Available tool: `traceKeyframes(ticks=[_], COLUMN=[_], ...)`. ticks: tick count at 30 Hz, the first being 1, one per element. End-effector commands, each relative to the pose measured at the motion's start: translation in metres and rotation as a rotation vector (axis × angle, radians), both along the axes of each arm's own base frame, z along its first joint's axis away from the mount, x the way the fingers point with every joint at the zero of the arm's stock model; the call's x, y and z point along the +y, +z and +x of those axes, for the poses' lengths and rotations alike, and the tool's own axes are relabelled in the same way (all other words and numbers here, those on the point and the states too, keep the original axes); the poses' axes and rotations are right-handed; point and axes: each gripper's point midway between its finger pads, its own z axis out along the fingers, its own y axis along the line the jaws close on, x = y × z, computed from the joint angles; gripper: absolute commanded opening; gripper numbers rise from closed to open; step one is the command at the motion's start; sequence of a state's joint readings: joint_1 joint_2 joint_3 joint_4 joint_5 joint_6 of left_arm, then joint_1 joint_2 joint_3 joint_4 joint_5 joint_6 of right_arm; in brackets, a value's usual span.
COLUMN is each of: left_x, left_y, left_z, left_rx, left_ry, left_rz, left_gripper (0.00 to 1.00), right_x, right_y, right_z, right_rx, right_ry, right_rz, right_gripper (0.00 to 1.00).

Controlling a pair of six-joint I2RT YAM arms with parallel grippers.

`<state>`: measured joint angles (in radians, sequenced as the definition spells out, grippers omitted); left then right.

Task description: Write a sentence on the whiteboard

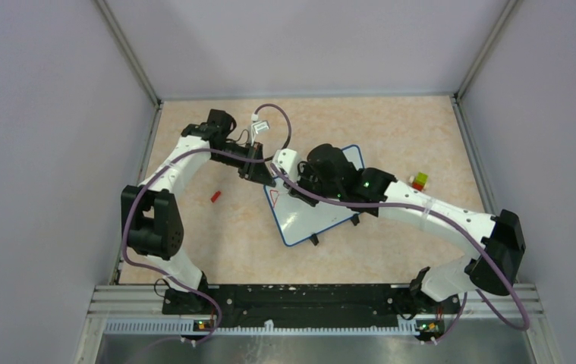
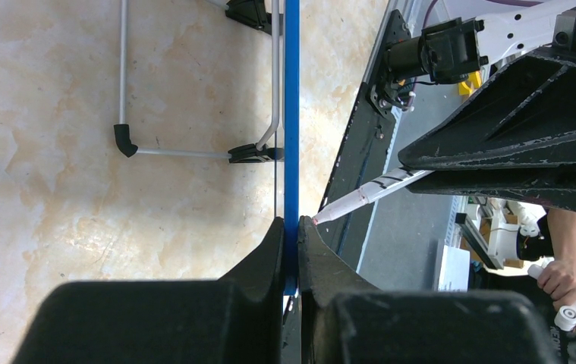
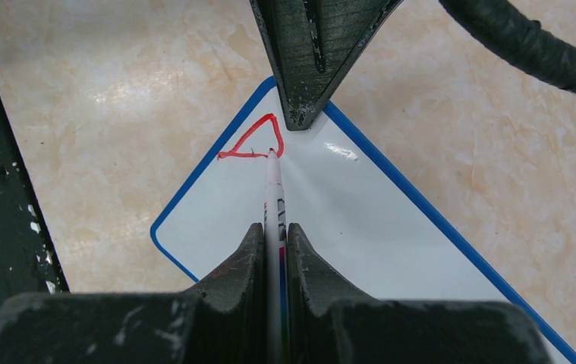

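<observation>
- Mid-table, angled across the tan tabletop (image 1: 216, 243): the whiteboard (image 1: 322, 216), pinched at its far edge by the left gripper (image 2: 291, 236), jaws all but shut on the thin blue rim. Seemingly a steadying hold against the push of the pen.
- Closed on the barrel of a white marker (image 3: 273, 199): the right gripper (image 3: 273, 236), pen running straight out between the fingers, tip pressed to the glossy face near the board's corner.
- Of the sentence (image 3: 253, 140), only a first red mark so far: a closed, triangle-like loop, with the marker tip at its lower right corner. By that reckoning, writing barely begun.
- Shown best by the right wrist view: the red stroke, the tip contact, and the left arm's fingers (image 3: 303, 76) gripping the rim just beyond the loop.
- Shown only by the left wrist view: the board edge-on, its back side with wire stand (image 2: 193, 153) and black feet (image 2: 254, 154), marker tip meeting the front face just beside the jaws.
- Shown only from overhead: both arms converging on the board, a small red cap-like piece (image 1: 215, 196) lying apart to the left, a small coloured block (image 1: 420, 180) off to the right.
</observation>
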<state>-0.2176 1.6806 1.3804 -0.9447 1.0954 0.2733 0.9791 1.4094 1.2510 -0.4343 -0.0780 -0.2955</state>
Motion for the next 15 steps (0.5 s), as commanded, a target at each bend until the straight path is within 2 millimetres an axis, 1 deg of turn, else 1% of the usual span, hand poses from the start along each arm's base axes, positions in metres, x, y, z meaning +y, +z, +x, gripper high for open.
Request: traceKeyframes(ticks=[1,11,15], left_x=[-0.0051,-0.0051,-0.005], left_y=[0.0071,0.0076,0.0068], left_z=[0.0024,0.0009,0.0007], left_rx=[-0.029,-0.03,-0.031], left_ry=[-0.021,-0.021,-0.02], left_rz=[-0.018,-0.017,-0.016], left_gripper=[0.0,0.0,0.0], right_x=[0.0001,-0.0058,-0.0047], right_y=[0.0088,-0.0008,0.0026], right_z=[0.0067,0.0057,0.0083], right_rx=[-0.035,-0.029,-0.037], right_ry=[-0.016,-0.026,-0.036], right_rz=[0.024,-0.003,0.01], right_gripper=[0.0,0.0,0.0])
